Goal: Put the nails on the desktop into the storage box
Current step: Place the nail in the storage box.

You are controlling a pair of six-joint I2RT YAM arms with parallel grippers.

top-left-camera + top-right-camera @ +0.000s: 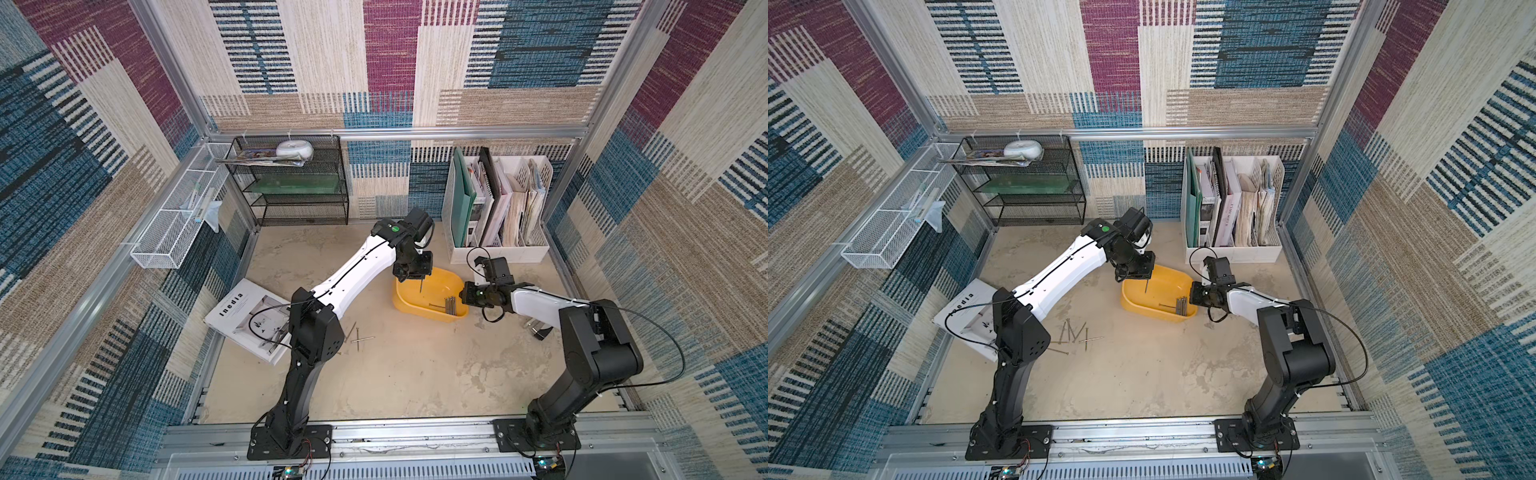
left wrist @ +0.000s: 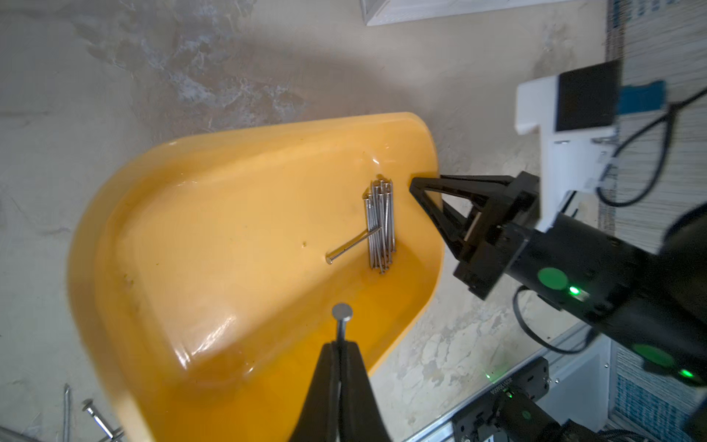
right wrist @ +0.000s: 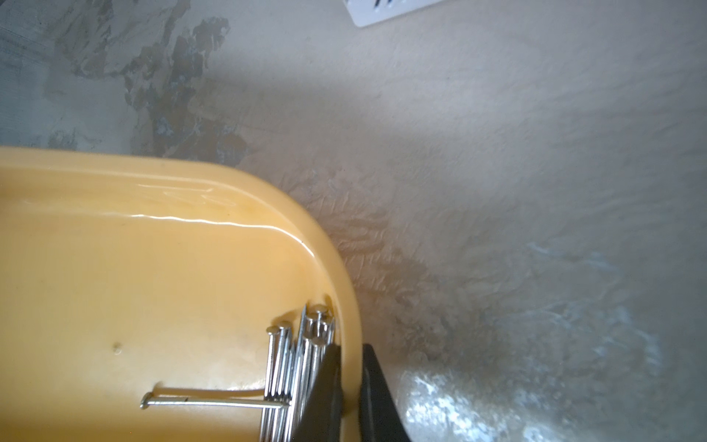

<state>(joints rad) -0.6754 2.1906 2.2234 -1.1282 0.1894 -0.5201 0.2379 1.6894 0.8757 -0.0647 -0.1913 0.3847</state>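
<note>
The yellow storage box [image 1: 432,286] [image 1: 1167,291] stands on the beige desktop [image 1: 395,374]. My left gripper [image 1: 419,277] [image 2: 339,344] hangs over the box's left half, shut on one nail [image 2: 342,317] that points down into it. My right gripper [image 1: 463,297] [image 3: 350,350] is shut on the box's right rim [image 3: 348,306], one finger inside and one outside. A bundle of nails [image 2: 380,225] [image 3: 294,363] lies inside by that rim, with one nail crosswise. Several loose nails [image 1: 1075,334] [image 1: 361,338] lie on the desktop near the left arm's elbow, partly hidden by it.
A magazine [image 1: 249,316] lies at the left edge under the left arm. A white file organiser [image 1: 498,245] stands behind the box, close to the right gripper. A black mesh shelf [image 1: 291,183] and a white mesh basket [image 1: 178,216] line the back left.
</note>
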